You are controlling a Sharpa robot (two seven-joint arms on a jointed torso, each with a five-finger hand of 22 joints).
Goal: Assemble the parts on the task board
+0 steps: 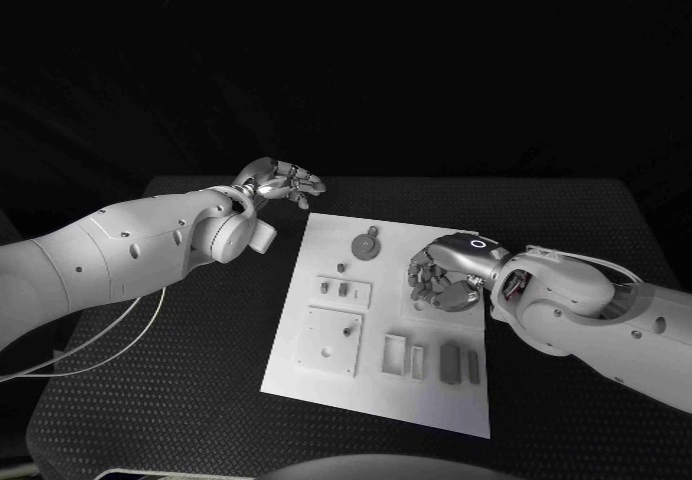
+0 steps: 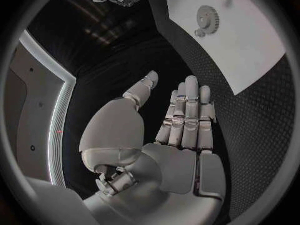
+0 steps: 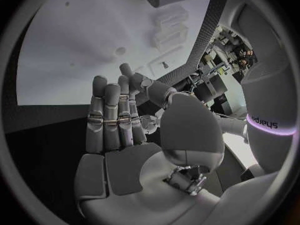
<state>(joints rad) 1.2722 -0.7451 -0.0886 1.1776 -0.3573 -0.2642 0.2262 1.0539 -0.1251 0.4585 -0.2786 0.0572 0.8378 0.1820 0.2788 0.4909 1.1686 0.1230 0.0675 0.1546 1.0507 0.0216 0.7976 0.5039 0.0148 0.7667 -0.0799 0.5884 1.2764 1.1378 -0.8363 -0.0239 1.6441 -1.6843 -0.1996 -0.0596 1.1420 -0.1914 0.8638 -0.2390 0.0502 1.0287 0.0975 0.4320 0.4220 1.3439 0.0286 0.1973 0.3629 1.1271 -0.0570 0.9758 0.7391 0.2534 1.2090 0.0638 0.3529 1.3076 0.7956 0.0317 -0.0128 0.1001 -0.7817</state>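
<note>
The task board (image 1: 462, 400) lies in the middle of the black table (image 1: 173, 400), with a gear part (image 1: 368, 245) near its far edge and small block parts (image 1: 459, 362) toward its near edge. The right hand (image 1: 447, 272) hovers over the board's right side, fingers bent and empty. The left hand (image 1: 281, 182) hangs off the board's far left corner, fingers extended, holding nothing.
</note>
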